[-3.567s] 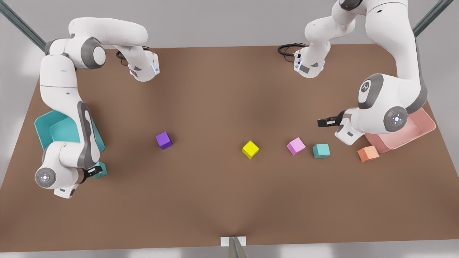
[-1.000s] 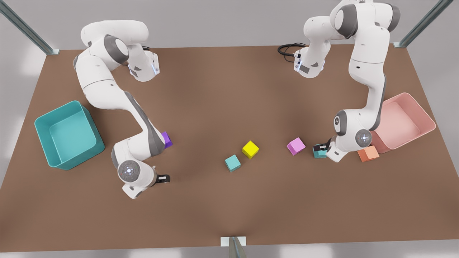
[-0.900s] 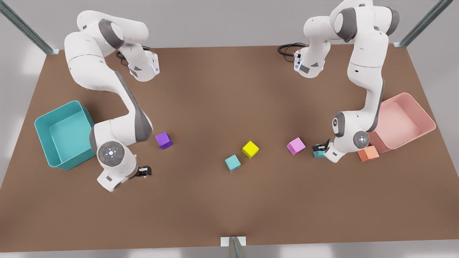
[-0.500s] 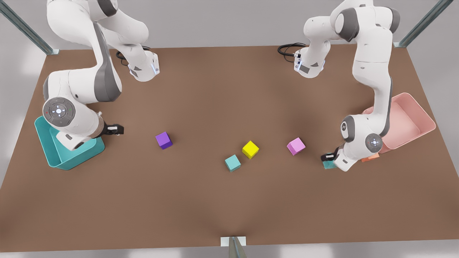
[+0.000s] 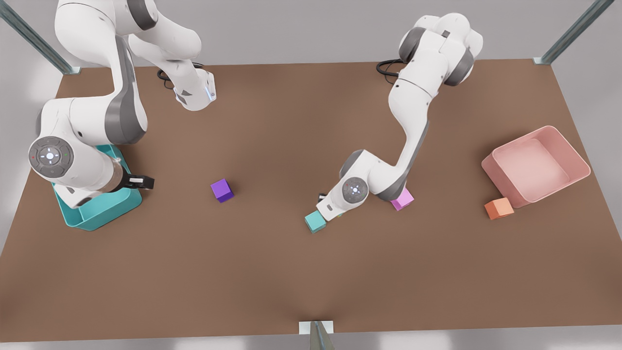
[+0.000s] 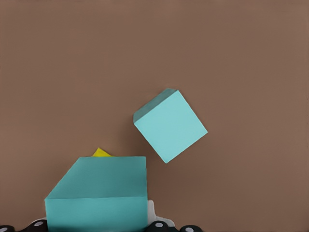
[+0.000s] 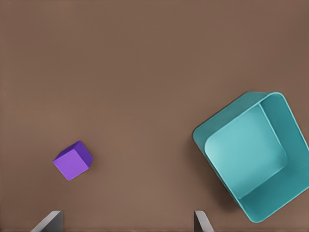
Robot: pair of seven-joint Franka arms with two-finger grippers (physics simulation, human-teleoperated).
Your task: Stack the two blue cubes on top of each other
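The left arm reached down from the upper right of the front view, its elbow bent, toward the middle of the frame. Its wrist sat low over the tabletop, and the left pincer (image 5: 324,203) lay mostly hidden beneath it. In the left wrist view the pincer (image 6: 96,212) was clamped on a teal cube (image 6: 96,193).

The right arm folded at the left edge of the front view and waited, wrist held high. The right pincer (image 5: 138,182) pointed toward the frame's right, and its fingertips (image 7: 48,222) stood wide apart, holding nothing.
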